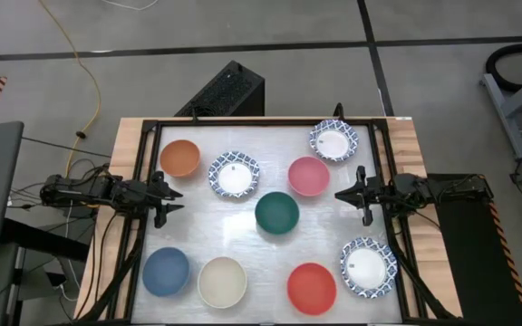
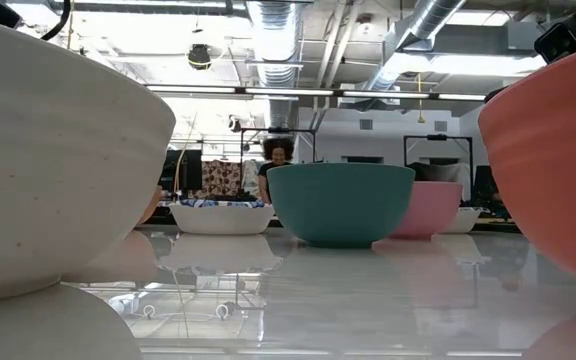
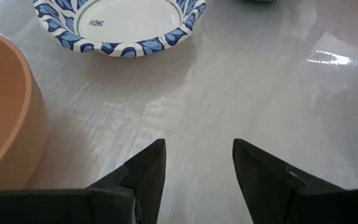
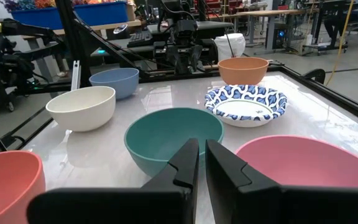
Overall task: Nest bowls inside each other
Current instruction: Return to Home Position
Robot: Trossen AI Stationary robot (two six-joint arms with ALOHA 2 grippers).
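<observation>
Several small bowls stand apart on the white tabletop, each on its base. They are orange, pink, dark green, blue, cream and red. Three more are white with blue-patterned rims. My left gripper hovers open at the table's left edge, near the orange bowl. My right gripper is level at the right edge, its fingers almost together and holding nothing, facing the green bowl.
A black frame runs around the tabletop, with wooden boards outside it. A black box stands beyond the far edge. Free tabletop lies between the bowls. In the low view a person shows in the room behind.
</observation>
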